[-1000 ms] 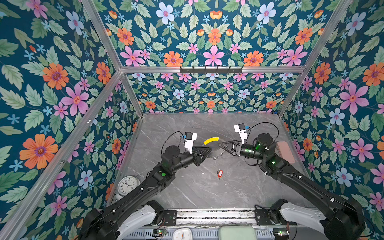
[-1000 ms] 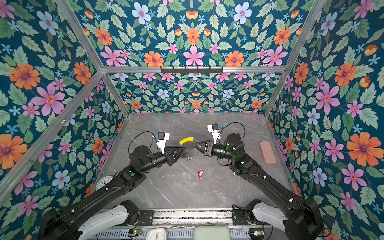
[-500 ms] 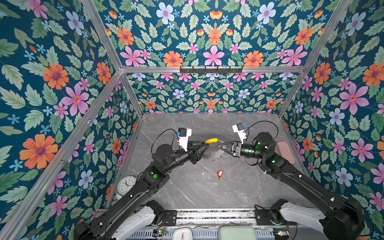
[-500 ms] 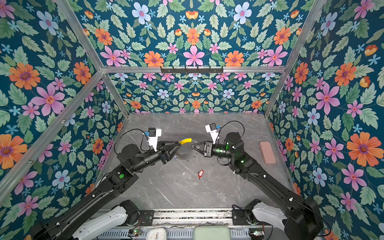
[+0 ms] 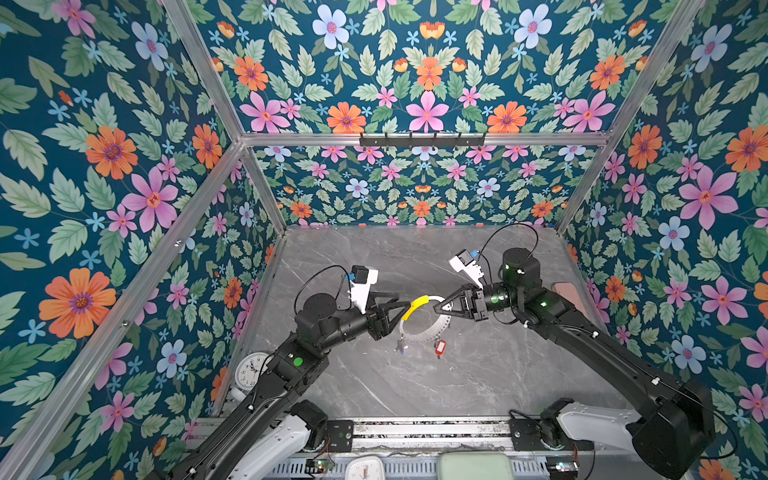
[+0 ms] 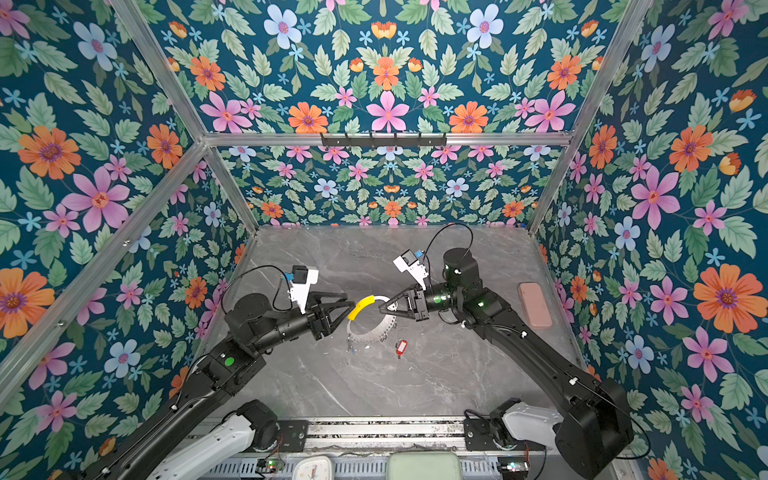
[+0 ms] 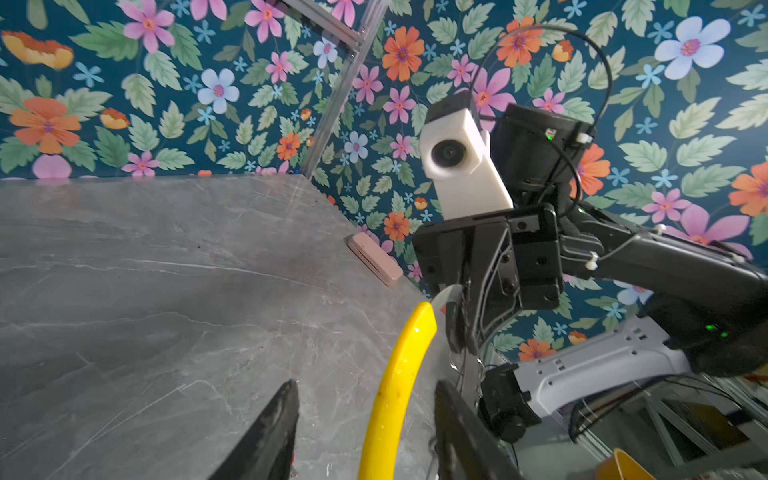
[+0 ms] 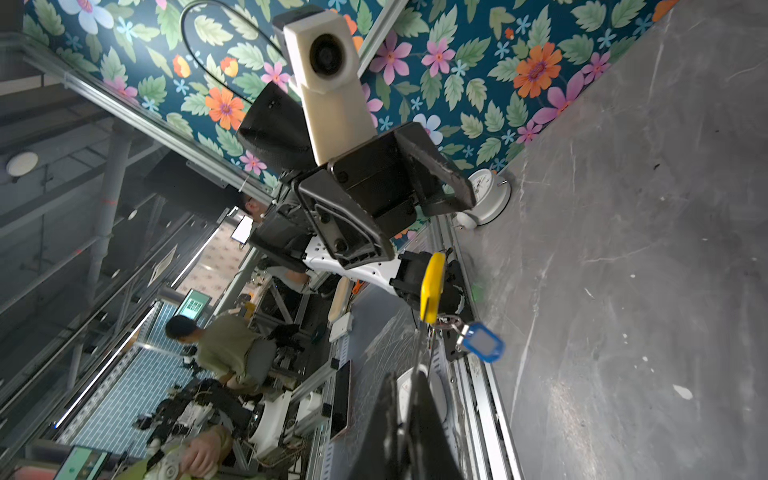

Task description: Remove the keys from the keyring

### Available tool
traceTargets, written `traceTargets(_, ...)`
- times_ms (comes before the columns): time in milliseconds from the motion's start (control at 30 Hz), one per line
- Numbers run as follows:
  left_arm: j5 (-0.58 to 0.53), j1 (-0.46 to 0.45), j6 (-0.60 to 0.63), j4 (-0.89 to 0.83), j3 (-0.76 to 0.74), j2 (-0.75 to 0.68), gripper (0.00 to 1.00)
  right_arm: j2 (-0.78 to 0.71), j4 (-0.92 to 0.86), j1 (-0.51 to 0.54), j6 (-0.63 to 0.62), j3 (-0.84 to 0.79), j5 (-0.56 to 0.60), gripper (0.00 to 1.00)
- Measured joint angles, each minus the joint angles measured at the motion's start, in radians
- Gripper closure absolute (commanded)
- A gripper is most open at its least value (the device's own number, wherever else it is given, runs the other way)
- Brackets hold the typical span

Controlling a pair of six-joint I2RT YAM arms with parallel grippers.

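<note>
The keyring [image 7: 399, 386] has a glossy yellow plastic section; the table [image 5: 457, 374] looks matt stone.

Two black jointed arms [image 5: 582, 345] with white base shells [image 5: 598, 424], white wrist camera housings [image 5: 362, 286], looping black cables [image 5: 514, 225], and green indicator lights [image 5: 297, 361].

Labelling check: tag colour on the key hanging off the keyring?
Blue tag, clearest in right wrist view.
</note>
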Motion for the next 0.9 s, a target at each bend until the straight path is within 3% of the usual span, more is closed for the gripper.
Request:
traceTargets(200, 0.179, 0.002, -0.065, 0.091, -0.027, 0.042, 0.64, 0.023, -0.070, 0.000, -0.077, 0.055, -0.060, 1.00)
traceTargets(433, 0.300, 0.003, -0.174, 0.259, -0.076, 0.065, 1.00, 0.049, -0.107, -0.002, -0.116, 0.101, -0.085, 1.00)
traceTargets(500, 0.308, 0.002, -0.210, 0.305, -0.086, 0.070, 1.00, 0.052, -0.107, -0.004, -0.122, 0.107, -0.088, 0.91)
traceTargets(633, 0.280, -0.001, -0.238, 0.369, -0.098, 0.078, 1.00, 0.033, -0.097, -0.002, -0.077, 0.112, -0.023, 0.59)
traceTargets(700, 0.247, 0.000, -0.242, 0.373, -0.103, 0.073, 1.00, 0.003, -0.092, 0.001, -0.063, 0.110, 0.037, 0.49)
traceTargets(900, 0.094, -0.001, -0.244, 0.377, -0.110, 0.044, 1.00, -0.164, -0.076, 0.000, -0.050, 0.055, 0.335, 0.43)
